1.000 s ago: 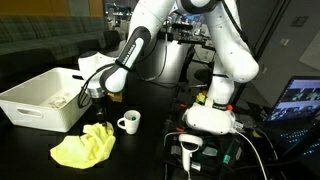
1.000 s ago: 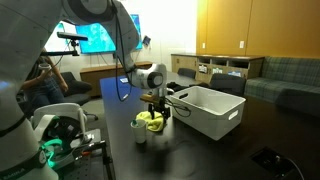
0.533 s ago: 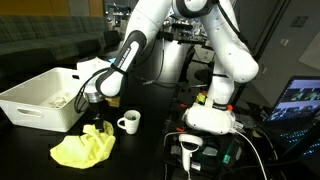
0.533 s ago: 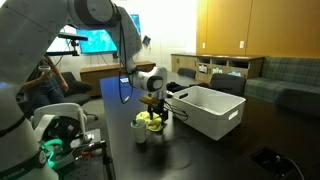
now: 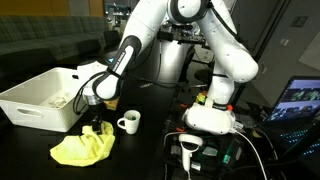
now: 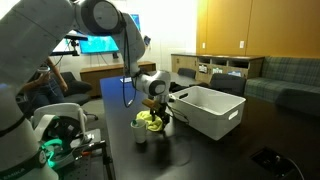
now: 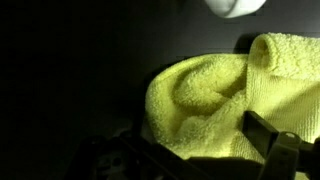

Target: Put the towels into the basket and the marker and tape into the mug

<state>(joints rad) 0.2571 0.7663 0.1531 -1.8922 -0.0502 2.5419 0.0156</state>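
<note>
The yellow towel (image 5: 80, 151) (image 6: 149, 121) lies crumpled on the dark table between the white basket (image 5: 35, 104) (image 6: 212, 112) and the white mug (image 5: 128, 122) (image 6: 141, 137). My gripper (image 5: 97, 124) (image 6: 160, 113) hangs low over the towel's edge nearest the basket. In the wrist view the towel (image 7: 205, 95) fills the middle and right. My gripper (image 7: 185, 142) is open there, with one dark finger (image 7: 266, 134) against the cloth and folds between the jaws. The mug's rim (image 7: 237, 6) shows at the top. Marker and tape are out of view.
The basket stands close beside the gripper, with something pale (image 5: 62, 100) inside. The robot's white base (image 5: 212, 115) and cables (image 5: 190, 150) are to the right of the mug. A lit screen (image 5: 297, 100) stands at the table's edge.
The gripper has come down closer to the yellow towel, still open. Towel, mug and basket have not moved.
</note>
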